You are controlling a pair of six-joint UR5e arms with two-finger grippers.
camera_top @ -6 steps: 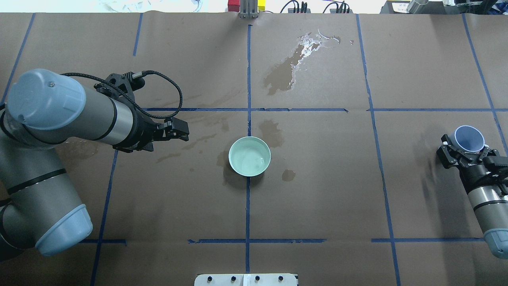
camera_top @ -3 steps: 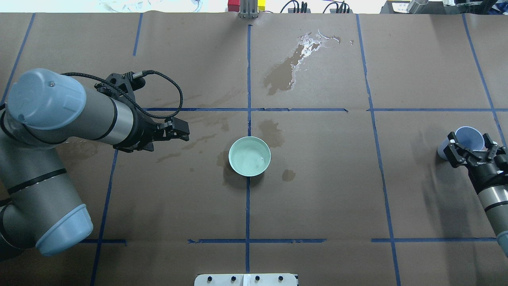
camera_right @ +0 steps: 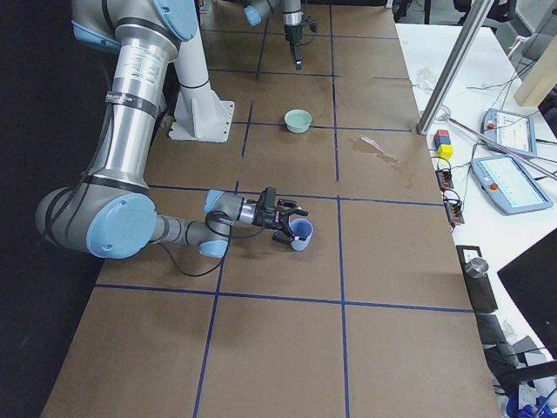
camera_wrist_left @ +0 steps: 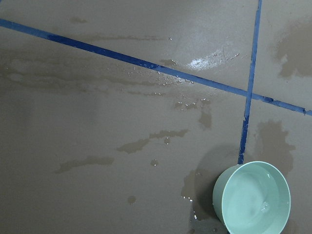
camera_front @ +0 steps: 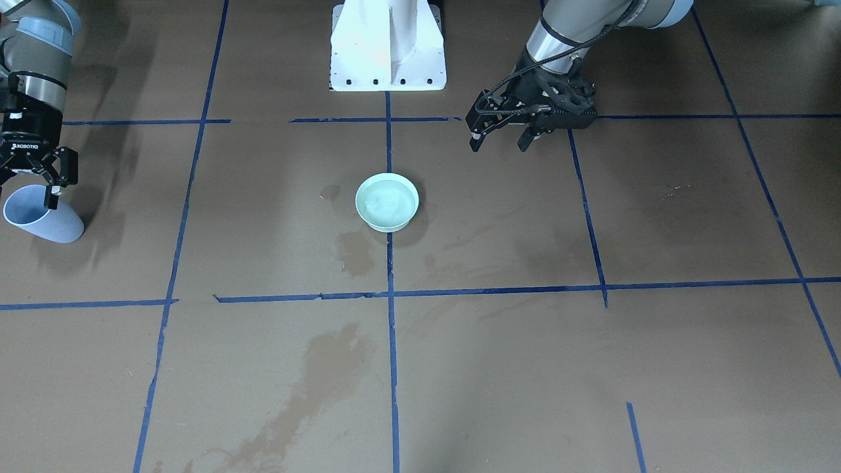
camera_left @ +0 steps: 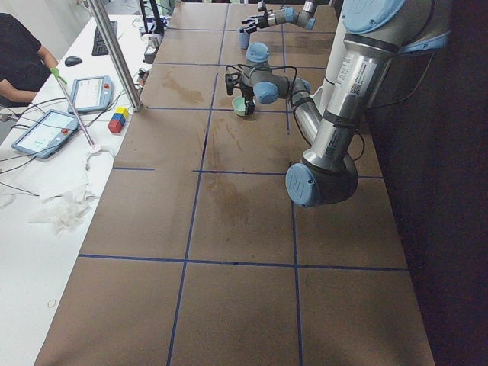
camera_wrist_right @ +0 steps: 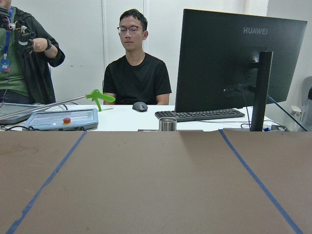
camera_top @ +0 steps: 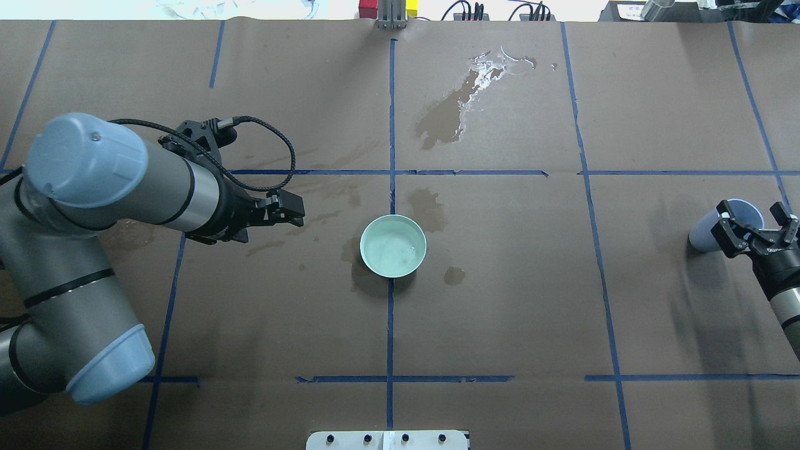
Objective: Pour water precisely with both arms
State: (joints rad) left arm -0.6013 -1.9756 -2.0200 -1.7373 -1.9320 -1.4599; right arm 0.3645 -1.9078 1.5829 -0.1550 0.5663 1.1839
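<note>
At the ctr of the brown paper-covered worktop (camera_top: 500,300), where strips of blue tape (camera_top: 390,325) cross, stands a pale mint-green round bowl (camera_front: 387,225) w/ the water (camera_top: 394,250) in it: clear, w/ a small glint near one side of the surface. More wet shows as dark patches (camera_top: 447,115) on the paper: a big glossy one well beyond the bowl, smaller ones just beside it & thin streaks toward the robot's left.

The left arm (camera_top: 156,187) reaches in w/ its black two-finger left hand (camera_front: 498,141) aimed toward the bowl but well apart from it; fingers spread, empty. Its wrist view has the bowl in the lower right corner.

Far out on the robot's right, a pale-blue cup (camera_front: 52,226) stands upright on the worktop, mouth up. The right arm (camera_top: 786,306) lies low & the right hand (camera_top: 757,217) sits level at the cup, fingers spread above it, w/ a gap showing on one side. The right wrist view looks flat along the paper to a seated man in a black T-shirt (camera_wrist_right: 136,73) & a dark monitor (camera_wrist_right: 239,58)
</note>
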